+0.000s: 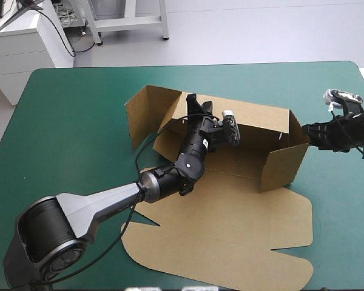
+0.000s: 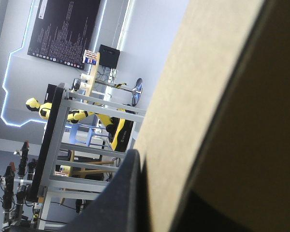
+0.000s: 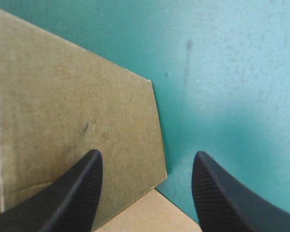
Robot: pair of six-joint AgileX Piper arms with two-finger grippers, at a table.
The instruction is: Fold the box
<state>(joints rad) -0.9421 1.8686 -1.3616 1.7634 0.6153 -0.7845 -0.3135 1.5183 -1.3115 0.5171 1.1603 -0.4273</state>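
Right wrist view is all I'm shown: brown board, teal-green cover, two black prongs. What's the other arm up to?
Observer: The left gripper is inside the box, at its far wall.
Operator: Holding it?
Observer: Yes, its wrist view shows that wall's board pinched between its fingers.
Operator: So is the box finished?
Observer: No. The lid lies flat on the teal-green cover, toward the near edge.
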